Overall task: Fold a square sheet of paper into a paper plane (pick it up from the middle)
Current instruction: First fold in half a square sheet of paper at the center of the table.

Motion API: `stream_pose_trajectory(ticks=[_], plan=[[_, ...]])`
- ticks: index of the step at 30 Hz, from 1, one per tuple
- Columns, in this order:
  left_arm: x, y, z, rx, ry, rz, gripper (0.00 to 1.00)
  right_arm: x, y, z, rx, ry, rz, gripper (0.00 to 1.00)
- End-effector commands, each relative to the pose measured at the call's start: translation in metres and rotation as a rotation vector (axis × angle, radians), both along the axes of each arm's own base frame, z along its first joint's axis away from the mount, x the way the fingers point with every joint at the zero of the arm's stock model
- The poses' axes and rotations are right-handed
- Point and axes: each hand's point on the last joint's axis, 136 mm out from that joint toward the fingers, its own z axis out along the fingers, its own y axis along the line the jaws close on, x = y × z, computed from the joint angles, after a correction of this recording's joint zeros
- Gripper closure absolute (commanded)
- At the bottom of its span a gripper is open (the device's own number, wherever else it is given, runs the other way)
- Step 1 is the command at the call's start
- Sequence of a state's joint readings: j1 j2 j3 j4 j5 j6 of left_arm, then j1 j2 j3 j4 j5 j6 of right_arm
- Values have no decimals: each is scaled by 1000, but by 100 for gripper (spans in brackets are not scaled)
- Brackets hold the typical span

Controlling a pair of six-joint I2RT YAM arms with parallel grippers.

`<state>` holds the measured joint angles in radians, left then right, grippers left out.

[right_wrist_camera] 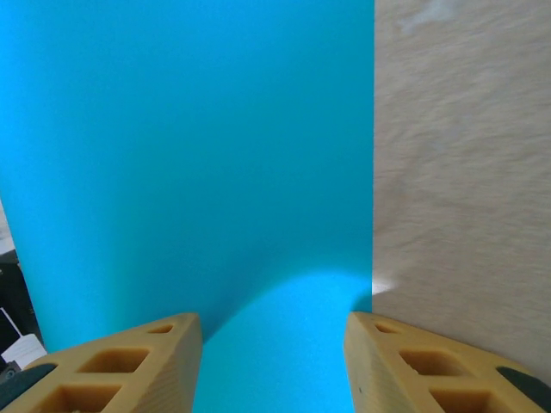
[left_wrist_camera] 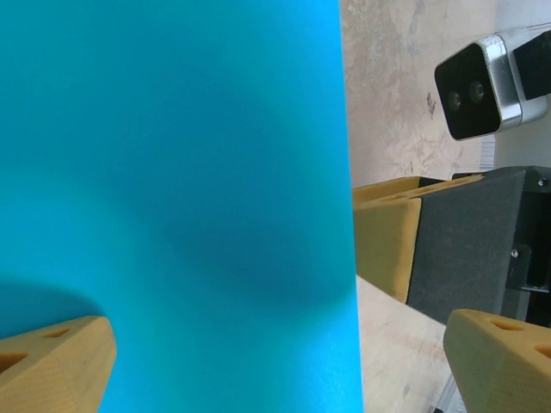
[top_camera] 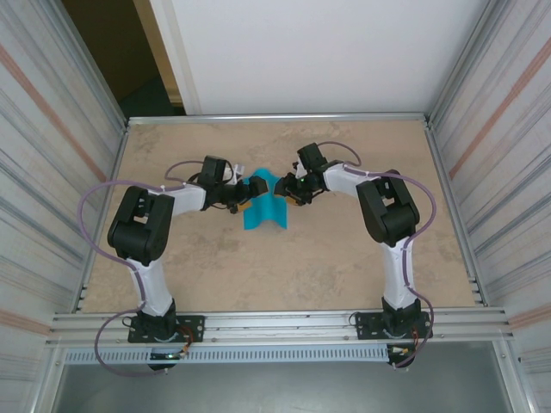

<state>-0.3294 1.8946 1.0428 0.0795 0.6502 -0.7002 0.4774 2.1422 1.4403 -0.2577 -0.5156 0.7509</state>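
The square sheet of paper (top_camera: 263, 209) is teal-blue and stands bowed and partly folded on the table between my two grippers. My left gripper (top_camera: 244, 200) is at its left side, wide open. In the left wrist view the paper (left_wrist_camera: 172, 189) is close in front of the left gripper (left_wrist_camera: 275, 366), whose fingertips (left_wrist_camera: 52, 361) are far apart. My right gripper (top_camera: 283, 187) is at the sheet's upper right. In the right wrist view the paper (right_wrist_camera: 189, 155) bulges up between the spread fingers (right_wrist_camera: 129, 370) of the right gripper (right_wrist_camera: 274, 370), not pinched.
The beige tabletop (top_camera: 284, 267) is bounded by a metal frame with corrugated side walls (top_camera: 52, 172). The right gripper's body and camera (left_wrist_camera: 473, 86) sit close to the right of the left gripper. Bare table (right_wrist_camera: 465, 172) lies right of the sheet.
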Motion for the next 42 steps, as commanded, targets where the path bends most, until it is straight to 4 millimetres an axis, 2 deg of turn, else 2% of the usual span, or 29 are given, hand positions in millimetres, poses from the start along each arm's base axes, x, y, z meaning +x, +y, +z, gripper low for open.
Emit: stream_pose_trajectory(ticks=[1,5,9,15,22,25,30,33,37,42], plan=[[-31,11,-40,109,171,8,2,-21,3,-35,-33,107,14,53],[-34,12,-44,152,199,6,5,-22,13,-36,-3,115,21,54],[-36,13,-47,173,215,14,14,-22,17,-36,19,122,11,56],[-38,13,-48,183,224,10,29,-22,13,-36,20,120,-1,57],[-35,10,-43,189,200,-14,42,-21,10,-32,32,109,-12,57],[-32,10,-35,190,162,-32,51,-17,5,-23,50,88,-29,57],[-21,7,-8,171,50,-57,65,-3,-14,16,98,-14,-82,55],[-14,4,15,117,-28,-73,70,4,-31,39,130,-82,-115,52],[-9,-3,55,-3,-132,-100,72,5,-43,74,224,-170,-88,42],[-10,-15,111,-171,-215,-149,72,1,-47,120,331,-275,-2,25]])
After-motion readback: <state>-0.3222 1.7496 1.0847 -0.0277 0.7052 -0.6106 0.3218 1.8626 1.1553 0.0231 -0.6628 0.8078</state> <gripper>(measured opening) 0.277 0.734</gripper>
